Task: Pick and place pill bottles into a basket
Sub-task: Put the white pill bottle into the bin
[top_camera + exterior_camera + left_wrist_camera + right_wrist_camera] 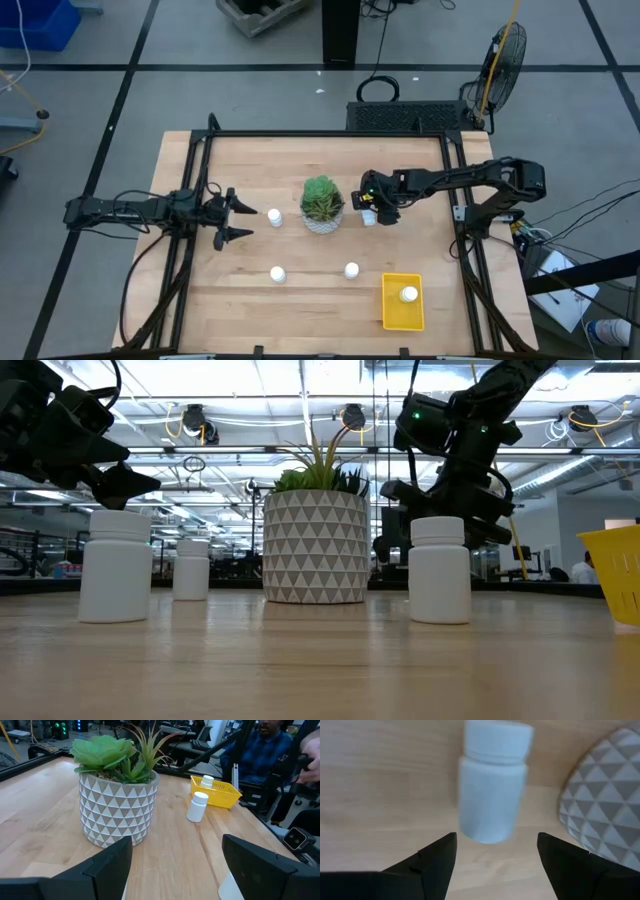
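Five white pill bottles show. One stands in the yellow basket [403, 303] at the near right. Two stand at the table's near middle [278, 273] [351, 270]. One stands left of the potted plant [274, 216] and one right of it [369, 217]. My right gripper [376, 207] is open and slants down over the bottle right of the plant. That bottle [492, 785] stands just beyond the fingertips, untouched. My left gripper [232, 219] is open and level, pointing toward the table's right at the bottle left of the plant, a little short of it.
The white patterned pot with the green plant [322, 205] stands mid-table between the two grippers, close beside the right gripper's bottle [605, 810]. A black frame [320, 134] runs round the table's edges. A person in a blue shirt [270, 745] sits beyond the table's right side.
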`<state>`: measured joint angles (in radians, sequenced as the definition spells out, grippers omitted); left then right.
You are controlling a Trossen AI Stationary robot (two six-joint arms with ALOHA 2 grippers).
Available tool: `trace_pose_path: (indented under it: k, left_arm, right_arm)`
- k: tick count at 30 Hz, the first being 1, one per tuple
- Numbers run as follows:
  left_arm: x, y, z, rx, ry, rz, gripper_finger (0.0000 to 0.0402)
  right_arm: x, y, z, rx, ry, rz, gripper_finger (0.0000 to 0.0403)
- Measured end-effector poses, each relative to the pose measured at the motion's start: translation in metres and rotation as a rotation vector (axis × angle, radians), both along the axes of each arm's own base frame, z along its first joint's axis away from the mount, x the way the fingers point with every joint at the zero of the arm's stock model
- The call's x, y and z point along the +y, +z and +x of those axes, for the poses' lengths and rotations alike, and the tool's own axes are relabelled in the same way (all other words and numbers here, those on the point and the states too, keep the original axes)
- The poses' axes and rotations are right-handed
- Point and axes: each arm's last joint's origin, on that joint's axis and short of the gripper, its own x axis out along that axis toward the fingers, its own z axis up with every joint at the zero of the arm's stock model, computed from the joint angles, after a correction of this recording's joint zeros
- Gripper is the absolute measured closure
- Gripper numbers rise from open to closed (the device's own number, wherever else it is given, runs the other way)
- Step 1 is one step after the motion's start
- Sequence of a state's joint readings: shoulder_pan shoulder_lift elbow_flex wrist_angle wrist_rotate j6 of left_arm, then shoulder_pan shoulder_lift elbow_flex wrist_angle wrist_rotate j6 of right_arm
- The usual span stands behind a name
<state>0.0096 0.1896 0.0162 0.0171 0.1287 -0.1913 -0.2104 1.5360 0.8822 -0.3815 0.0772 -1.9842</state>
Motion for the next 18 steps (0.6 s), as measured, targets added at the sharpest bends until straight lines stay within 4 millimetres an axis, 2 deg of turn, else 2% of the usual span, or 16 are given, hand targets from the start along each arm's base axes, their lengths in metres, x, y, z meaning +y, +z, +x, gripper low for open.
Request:
trace_pose_path:
  k: [10,18]
  left_arm:
    - [0.0,0.0,0.0,0.0,0.0,0.001,0.0092]
    - [0.0,0.0,0.0,0.001,0.0,-0.011,0.0091]
  right_arm:
    - [0.0,-0.001,0.0,0.002,0.003,0.003,0.0133]
    - [0.002,-0.021,0.006,0.072,0.004,-0.004,0.0133]
